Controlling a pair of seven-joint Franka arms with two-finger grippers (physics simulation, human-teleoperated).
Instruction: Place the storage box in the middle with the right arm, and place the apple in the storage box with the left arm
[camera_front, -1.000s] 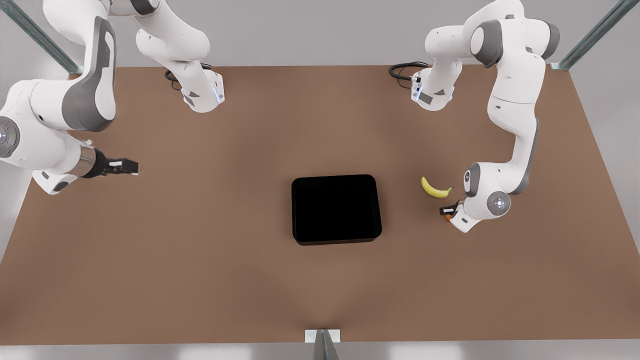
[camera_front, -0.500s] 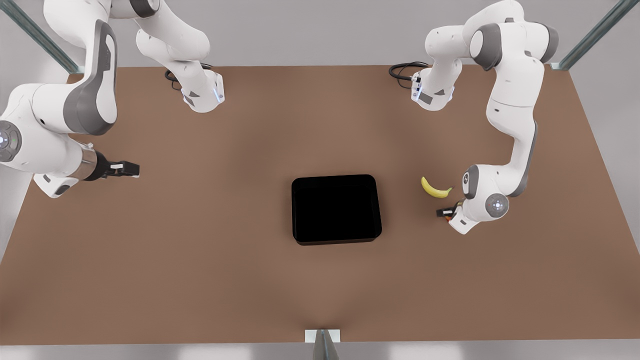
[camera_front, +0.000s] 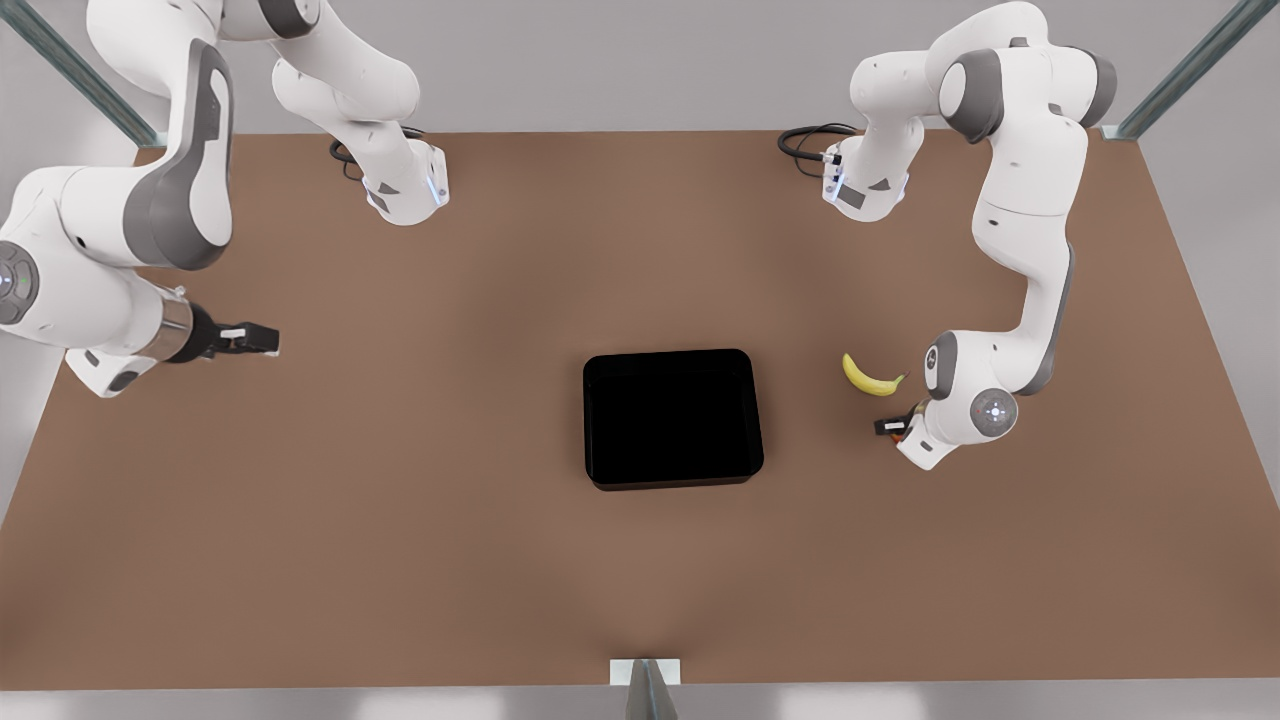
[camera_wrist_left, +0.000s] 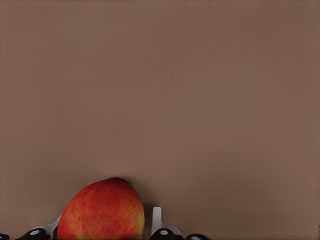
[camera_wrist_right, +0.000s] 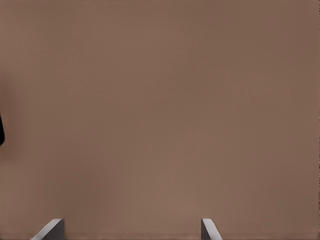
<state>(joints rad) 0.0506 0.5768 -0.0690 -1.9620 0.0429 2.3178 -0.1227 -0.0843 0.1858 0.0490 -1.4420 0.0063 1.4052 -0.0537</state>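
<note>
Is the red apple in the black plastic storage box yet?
No. The round red apple sits between the left claw's fingers; the black rectangular plastic storage box appears empty.

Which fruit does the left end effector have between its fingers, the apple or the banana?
The red apple, between the left end effector fingers. The yellow banana lies loose on the table beside it.

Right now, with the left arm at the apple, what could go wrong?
1. The apple in the left gripper is round, so it may slip on the lift.
2. The banana lies close beside that gripper, so the carry to the box might knock it.

The right gripper waits open at the front view's left, away from the path.
</note>
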